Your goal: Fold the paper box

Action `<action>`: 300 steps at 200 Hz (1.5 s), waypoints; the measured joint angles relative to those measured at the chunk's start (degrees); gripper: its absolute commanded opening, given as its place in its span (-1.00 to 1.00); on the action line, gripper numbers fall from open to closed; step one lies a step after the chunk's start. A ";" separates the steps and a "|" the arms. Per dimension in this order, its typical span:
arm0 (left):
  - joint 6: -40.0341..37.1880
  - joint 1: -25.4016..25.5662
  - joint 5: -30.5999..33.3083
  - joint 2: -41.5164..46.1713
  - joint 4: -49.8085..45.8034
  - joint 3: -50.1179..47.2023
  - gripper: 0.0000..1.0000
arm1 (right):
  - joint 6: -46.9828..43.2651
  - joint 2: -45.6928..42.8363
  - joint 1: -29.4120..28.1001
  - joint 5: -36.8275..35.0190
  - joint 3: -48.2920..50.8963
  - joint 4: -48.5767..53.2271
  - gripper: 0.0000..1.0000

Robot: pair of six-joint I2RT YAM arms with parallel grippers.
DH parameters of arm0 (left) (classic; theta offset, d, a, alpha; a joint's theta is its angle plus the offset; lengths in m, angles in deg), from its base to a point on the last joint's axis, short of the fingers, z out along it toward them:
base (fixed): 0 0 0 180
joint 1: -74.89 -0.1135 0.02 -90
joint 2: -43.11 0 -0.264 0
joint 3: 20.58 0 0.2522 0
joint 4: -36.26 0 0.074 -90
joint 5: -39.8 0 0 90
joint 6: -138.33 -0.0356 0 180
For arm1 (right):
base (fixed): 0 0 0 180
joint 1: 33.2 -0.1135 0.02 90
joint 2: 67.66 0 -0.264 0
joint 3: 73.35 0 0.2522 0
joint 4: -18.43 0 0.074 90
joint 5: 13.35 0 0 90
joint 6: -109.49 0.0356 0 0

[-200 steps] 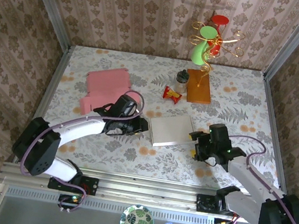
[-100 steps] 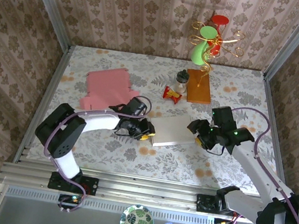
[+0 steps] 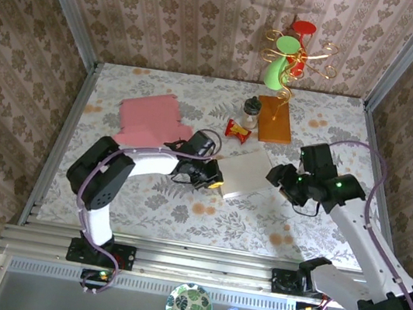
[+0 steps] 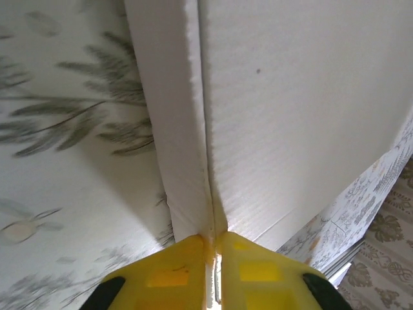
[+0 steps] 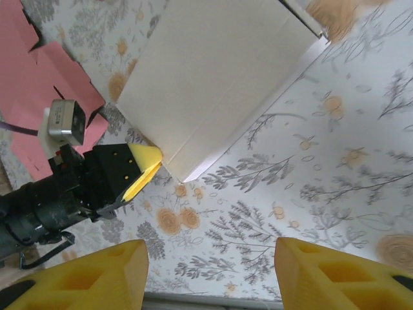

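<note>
Floral table (image 3: 200, 95): left wrist reveals left gripper (image 4: 211, 242) pinching white card (image 4: 290, 97); right wrist shows right gripper (image 5: 210, 265) agape

My two arms (image 3: 142, 162) are white shells with black joints and looping purple cables (image 3: 208, 133), and my left claw (image 4: 213, 248) and right claw (image 5: 210, 261) each end in blocky yellow fingers (image 5: 335, 271).

You get bright, even overhead light, with soft shadows on the counter (image 3: 143, 208). In your left wrist view the left hand (image 4: 211, 244) and the white card (image 4: 290, 97) sit close but fairly sharp, the card's edge plainly visible.
</note>
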 measured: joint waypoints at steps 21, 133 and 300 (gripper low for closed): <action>-0.57 0.87 -0.09 -3.26 -0.20 4.17 -0.81 | -1.79 -1.64 0.17 -3.08 -2.27 3.28 0.11; -2.84 4.98 -1.33 -20.33 -3.41 28.41 -0.83 | -5.05 -9.53 1.33 -6.84 -3.26 11.39 0.11; -4.92 5.88 -1.62 -22.45 -2.54 32.65 -0.22 | -6.34 -9.51 2.43 -6.73 -3.34 11.91 0.24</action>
